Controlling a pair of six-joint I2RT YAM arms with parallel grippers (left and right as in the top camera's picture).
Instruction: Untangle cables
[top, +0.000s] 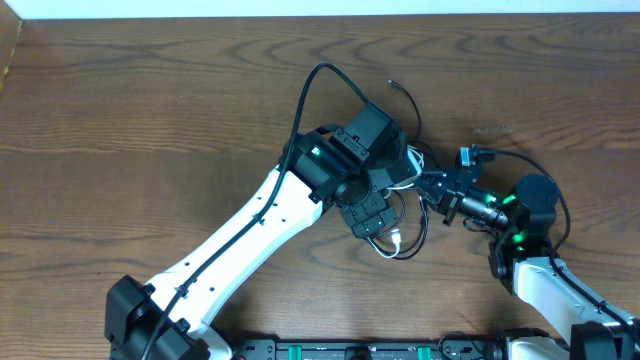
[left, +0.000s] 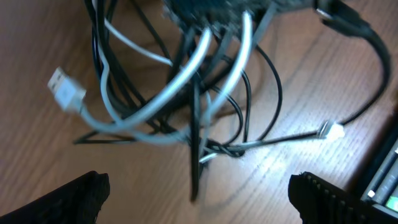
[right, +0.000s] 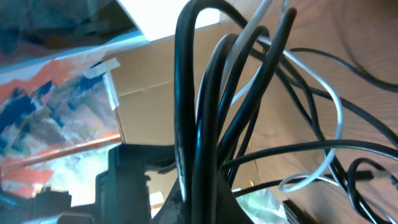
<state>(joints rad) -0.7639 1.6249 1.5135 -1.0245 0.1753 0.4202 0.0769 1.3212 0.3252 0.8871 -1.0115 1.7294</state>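
The cables (left: 199, 106) are a knot of black loops with a white cord (left: 124, 118) run through it, lifted off the wood. The white cord's USB plug (left: 65, 90) hangs left, and a small white plug (left: 333, 130) lies right. In the overhead view the tangle (top: 400, 240) sits under both grippers, with one black loose end reaching back. My left gripper (left: 199, 196) is open and empty just short of the knot, also seen from overhead (top: 372, 222). My right gripper (right: 217, 193) is shut on a bundle of black cables (right: 205, 93), right of the knot (top: 437, 190).
A small clear scrap (top: 490, 130) lies on the wood behind the right arm. The table's far edge (top: 320, 18) runs along the top. A black rail (top: 400, 350) lines the front edge. The left arm (top: 250, 235) crosses the front left.
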